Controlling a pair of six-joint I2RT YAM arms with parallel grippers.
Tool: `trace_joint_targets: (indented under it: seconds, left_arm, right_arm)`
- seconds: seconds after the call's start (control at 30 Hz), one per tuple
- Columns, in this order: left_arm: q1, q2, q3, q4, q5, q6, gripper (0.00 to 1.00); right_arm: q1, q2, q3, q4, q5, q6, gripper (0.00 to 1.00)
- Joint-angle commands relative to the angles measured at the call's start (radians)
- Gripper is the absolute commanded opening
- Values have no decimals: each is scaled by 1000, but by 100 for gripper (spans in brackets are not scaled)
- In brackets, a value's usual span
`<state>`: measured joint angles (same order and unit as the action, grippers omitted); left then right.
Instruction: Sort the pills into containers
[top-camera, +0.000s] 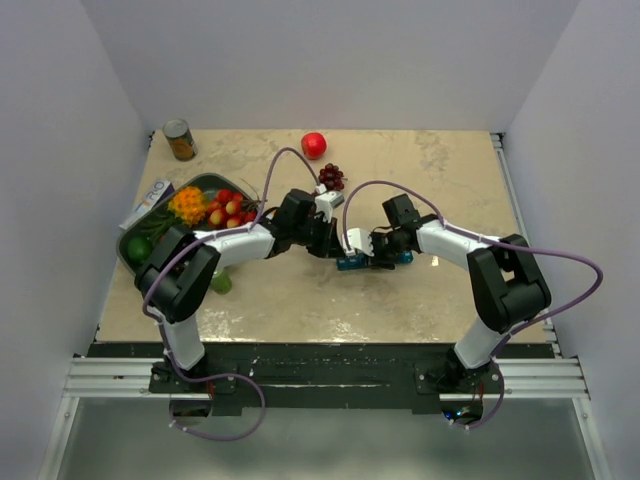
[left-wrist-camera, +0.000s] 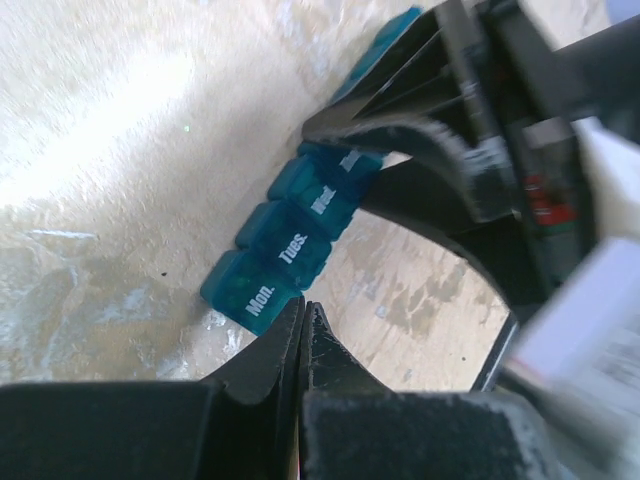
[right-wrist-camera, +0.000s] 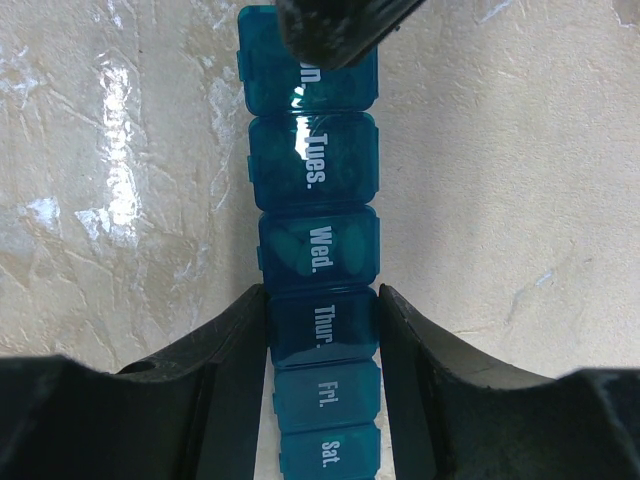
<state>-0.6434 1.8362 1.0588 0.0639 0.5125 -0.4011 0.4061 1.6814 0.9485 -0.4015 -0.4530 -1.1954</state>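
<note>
The narrow teal-blue translucent plastic pill organiser (right-wrist-camera: 315, 240) lies flat on the beige marbled tabletop (top-camera: 440, 180), near the middle and between the two arms. It is a single straight row of small square compartments. The lids bear white lettering: Tues., Wed., Thur., Fri. and Sat. read clearly in the right wrist view, and Mon. reads clearly in the left wrist view. Every lid in sight lies shut. Paler shapes show through the Tues. and Wed. lids, but what they are cannot be told.

The right gripper (right-wrist-camera: 322, 295) straddles the row at the Thur. compartment, with one black finger against each long side, pinching the organiser. The left gripper (left-wrist-camera: 303, 305) has its fingers pressed together with only a thin seam between them and nothing held. Its tip sits at the Mon. end of the row, and from the right wrist view it covers part of that lid.

Well to the left sits a dark green plastic tray (top-camera: 205, 180) holding red and orange fruit. A round green fruit (top-camera: 137, 248) lies at its near corner. A tin can (top-camera: 180, 140) stands at the far left, a round red fruit (top-camera: 314, 145) lies at the far edge, and a dark bunch of grapes (top-camera: 331, 177) lies just behind the left arm.
</note>
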Motion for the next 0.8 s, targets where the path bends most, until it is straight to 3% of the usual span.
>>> trace_joint_targets:
  seconds: [0.0,0.1,0.13,0.23,0.33,0.5,0.6,0.63,0.67,0.7,0.77]
  left_arm:
    - [14,-97,15,27,9,-24,0]
    - [27,-143,1,24,-21,-12,0]
    - [33,-159,-6,22,-32,2,0]
    - [57,-241,-39,17,-86,25,3]
    - [88,-346,-57,-7,-112,41,20]
    - [113,-503,-56,-94,-190,122,43]
    - [116,-630,-52,-145,-288,188,67]
    - [117,-700,-57,-150,-310,203,86]
    - [119,-734,-72,-154,-346,212,94]
    - [120,-770,-79,-164,-370,222,99]
    - [122,-865,-94,-197,-441,228,99]
  right_arm:
    - [7,14,24,6,27,10,39]
    - [7,12,24,7,28,19,45]
    - [7,11,22,7,28,26,55]
    - [7,-6,26,9,27,54,73]
    - [5,-29,45,7,25,94,82]
    - [-13,-106,79,-28,13,143,89]
    - [-62,-204,119,-62,-12,253,95]
    - [-73,-263,139,-71,-7,285,98]
    - [-85,-293,148,-77,-7,321,99]
    - [-104,-323,156,-82,-18,392,99]
    - [-163,-435,161,-57,-41,491,99]
